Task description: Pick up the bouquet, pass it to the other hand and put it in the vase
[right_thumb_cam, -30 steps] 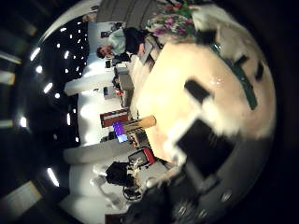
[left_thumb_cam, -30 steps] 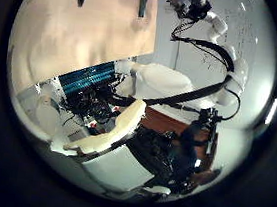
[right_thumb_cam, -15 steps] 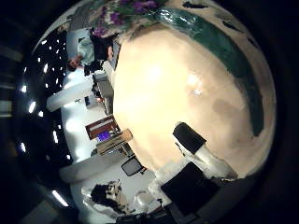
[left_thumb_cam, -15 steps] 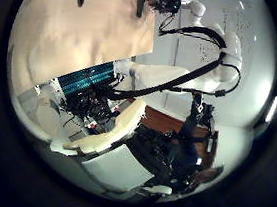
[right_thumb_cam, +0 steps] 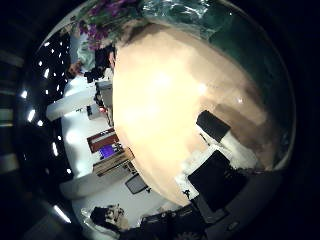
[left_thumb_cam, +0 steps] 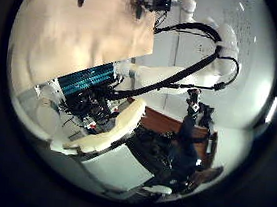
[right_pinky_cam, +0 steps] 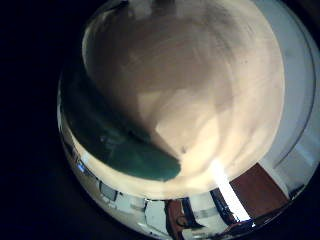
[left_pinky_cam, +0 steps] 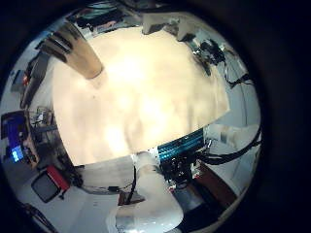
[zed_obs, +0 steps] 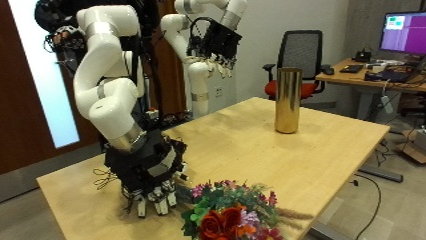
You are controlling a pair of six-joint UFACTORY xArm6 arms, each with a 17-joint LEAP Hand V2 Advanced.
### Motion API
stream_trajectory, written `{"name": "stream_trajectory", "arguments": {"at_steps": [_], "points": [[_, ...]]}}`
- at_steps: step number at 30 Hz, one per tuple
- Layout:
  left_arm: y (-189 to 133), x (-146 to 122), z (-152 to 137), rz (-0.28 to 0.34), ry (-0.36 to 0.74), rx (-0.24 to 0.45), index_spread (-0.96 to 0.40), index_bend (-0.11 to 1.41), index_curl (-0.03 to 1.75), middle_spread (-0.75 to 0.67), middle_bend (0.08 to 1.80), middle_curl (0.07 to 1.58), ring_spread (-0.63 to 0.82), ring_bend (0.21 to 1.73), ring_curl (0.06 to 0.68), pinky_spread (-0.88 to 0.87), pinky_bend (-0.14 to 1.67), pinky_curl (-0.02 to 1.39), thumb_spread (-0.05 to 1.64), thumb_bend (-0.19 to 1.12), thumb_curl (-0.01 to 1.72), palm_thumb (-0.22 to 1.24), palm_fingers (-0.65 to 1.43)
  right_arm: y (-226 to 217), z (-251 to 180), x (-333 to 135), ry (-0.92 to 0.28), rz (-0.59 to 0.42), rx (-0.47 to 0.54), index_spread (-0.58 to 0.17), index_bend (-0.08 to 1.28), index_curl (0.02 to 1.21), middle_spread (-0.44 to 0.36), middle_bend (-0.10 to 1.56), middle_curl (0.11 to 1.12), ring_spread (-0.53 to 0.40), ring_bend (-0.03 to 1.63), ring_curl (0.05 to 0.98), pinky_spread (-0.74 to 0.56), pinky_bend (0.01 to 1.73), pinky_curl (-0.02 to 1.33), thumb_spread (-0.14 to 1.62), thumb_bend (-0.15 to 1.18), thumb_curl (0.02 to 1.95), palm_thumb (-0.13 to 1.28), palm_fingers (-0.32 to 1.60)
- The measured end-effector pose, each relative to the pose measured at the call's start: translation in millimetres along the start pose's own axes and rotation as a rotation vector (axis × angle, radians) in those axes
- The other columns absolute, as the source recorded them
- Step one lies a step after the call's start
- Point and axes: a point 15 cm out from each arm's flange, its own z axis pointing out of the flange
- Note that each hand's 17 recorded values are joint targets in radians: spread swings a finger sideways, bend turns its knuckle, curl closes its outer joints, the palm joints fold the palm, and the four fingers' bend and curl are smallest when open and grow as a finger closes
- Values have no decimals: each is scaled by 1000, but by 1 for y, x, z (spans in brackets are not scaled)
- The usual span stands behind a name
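Note:
In the outside view the bouquet (zed_obs: 233,212) of red and purple flowers lies on the wooden table (zed_obs: 300,150) at its near edge. The tall gold vase (zed_obs: 286,100) stands upright at the table's far side. My right hand (zed_obs: 149,187) hangs low over the table just beside the bouquet, with its fingers straight and pointing down. My left hand (zed_obs: 214,48) is high above the table, open and holding nothing. The right thumb side palm view shows the flowers (right_thumb_cam: 108,18) beside the tabletop (right_thumb_cam: 170,110).
A black office chair (zed_obs: 304,55) and a desk with a monitor (zed_obs: 401,32) stand behind the table. The left thumb side palm view shows the other arm's hand (left_thumb_cam: 154,0) over the table's corner (left_thumb_cam: 82,27).
In the left thumb side palm view the other arm's hand has moved in over the table. The right thumb side palm view has shifted, so its camera has moved. The left hand has stayed still.

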Motion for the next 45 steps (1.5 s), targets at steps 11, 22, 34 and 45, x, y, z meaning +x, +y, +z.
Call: {"name": "stream_trajectory", "arguments": {"at_steps": [11, 22, 34, 45], "points": [[0, 0, 1, 2, -1, -5, -91, 289, 439, 278, 191, 312, 497, 394, 195, 546, 171, 195, 936, -29, 299, 335, 233, 0, 1, 0, 34, 0, -7, -82, 171, 311, 61, 488, 392, -106, 806, 279, 121, 420, 270, 930, -23, 495, 900, 406], [0, 0, 2, 4, 2, -7, -91, 290, 437, 277, 191, 310, 496, 397, 195, 546, 170, 195, 936, -29, 299, 335, 234, -1, -6, 1, 48, -7, 6, -348, 394, 478, -226, 737, 585, -322, 1050, 426, -515, 870, 393, 791, -30, 539, 929, 1228], [1, 0, 2, 3, 2, -3, -91, 290, 436, 277, 191, 311, 495, 398, 196, 546, 170, 195, 936, -29, 300, 335, 234, 2, -69, 11, 1, 27, 77, -300, 1055, 861, -166, 1282, 802, -231, 1359, 635, -266, 1298, 704, 600, 18, 719, 1225, 1135], [-6, -5, -7, -20, -8, 32, -92, 290, 439, 276, 193, 313, 491, 399, 198, 542, 171, 196, 947, -28, 299, 340, 241, 64, -163, -46, -149, -140, 103, -261, 1108, 905, -130, 1348, 791, -209, 1403, 687, -211, 1251, 832, 340, -10, 850, 1230, 1096]]}}
